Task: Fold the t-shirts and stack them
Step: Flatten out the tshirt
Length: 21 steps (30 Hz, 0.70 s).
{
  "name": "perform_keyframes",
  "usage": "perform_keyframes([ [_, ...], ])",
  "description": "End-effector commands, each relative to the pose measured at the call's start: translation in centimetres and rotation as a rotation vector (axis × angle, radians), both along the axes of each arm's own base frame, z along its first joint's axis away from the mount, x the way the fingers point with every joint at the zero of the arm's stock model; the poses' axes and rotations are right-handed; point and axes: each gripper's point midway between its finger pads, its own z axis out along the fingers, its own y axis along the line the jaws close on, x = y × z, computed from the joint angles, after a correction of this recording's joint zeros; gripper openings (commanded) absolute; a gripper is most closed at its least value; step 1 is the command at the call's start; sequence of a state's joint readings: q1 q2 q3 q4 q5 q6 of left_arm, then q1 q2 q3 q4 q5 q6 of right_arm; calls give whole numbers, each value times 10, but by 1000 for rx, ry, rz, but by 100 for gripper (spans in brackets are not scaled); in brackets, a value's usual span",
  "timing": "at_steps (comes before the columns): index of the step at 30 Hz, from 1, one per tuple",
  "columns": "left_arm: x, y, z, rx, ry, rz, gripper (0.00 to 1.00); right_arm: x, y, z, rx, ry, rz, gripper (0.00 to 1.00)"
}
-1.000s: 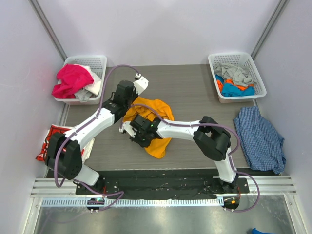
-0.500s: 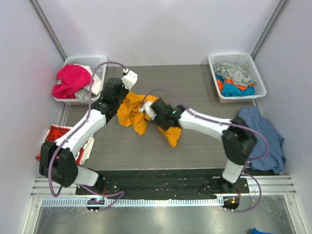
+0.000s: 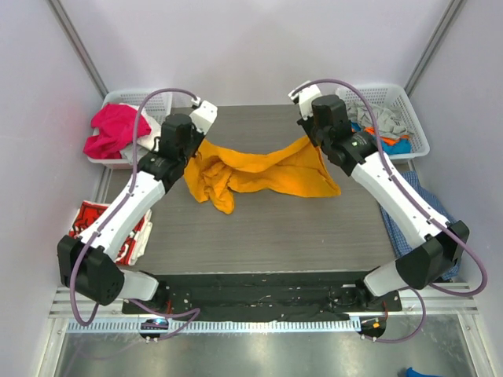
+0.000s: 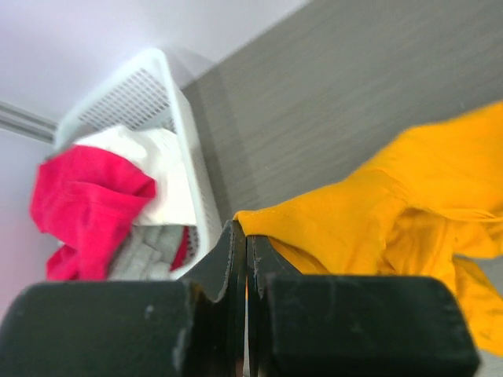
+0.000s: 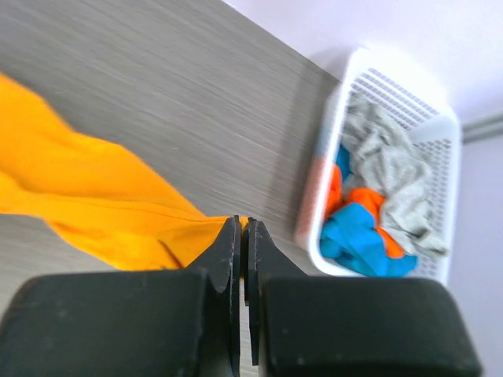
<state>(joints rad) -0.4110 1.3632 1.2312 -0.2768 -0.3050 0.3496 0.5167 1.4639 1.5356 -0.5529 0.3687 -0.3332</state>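
Note:
The orange-yellow t-shirt (image 3: 259, 173) hangs stretched across the back of the table between both arms, and its left part droops in a bunched fold. My left gripper (image 3: 198, 144) is shut on the shirt's left edge. In the left wrist view the cloth (image 4: 377, 212) comes out from the pinched tips of that gripper (image 4: 246, 236). My right gripper (image 3: 309, 140) is shut on the right edge. The right wrist view shows the fabric (image 5: 86, 204) trailing left from the closed tips of the right gripper (image 5: 244, 228). A red t-shirt with white lettering (image 3: 85, 218) lies left of the table, partly under the left arm.
A white basket (image 3: 161, 98) at the back left holds pink, white and grey clothes. Another white basket (image 3: 416, 118) at the back right holds grey, orange and blue clothes. A blue checked shirt (image 3: 420, 220) lies off the table's right side.
The right gripper closed on the orange shirt and swung from the table's middle to the back right, pulling the shirt out wide. The left gripper drew slightly back and left, still gripping.

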Motion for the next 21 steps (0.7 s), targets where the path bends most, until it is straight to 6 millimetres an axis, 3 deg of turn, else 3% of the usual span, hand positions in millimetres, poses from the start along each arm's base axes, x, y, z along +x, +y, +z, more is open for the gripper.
perform_keyframes([
  [1,16,9,60,-8,-141,74,0,13,-39,44,-45,-97,-122,1],
  [3,22,17,73,-2,-170,107,0,20,-53,54,-53,-116,-155,1],
  [8,25,30,119,-64,-265,149,0,29,-98,103,10,-217,-251,1],
  [15,9,31,176,-142,-389,128,0,27,-110,157,75,-345,-286,1],
  [16,6,33,190,-156,-415,133,0,24,-111,171,92,-373,-287,1],
  [20,-14,37,226,-181,-466,108,0,9,-103,194,146,-405,-228,1],
  [21,-25,40,243,-194,-498,102,0,2,-103,198,151,-400,-215,1],
])
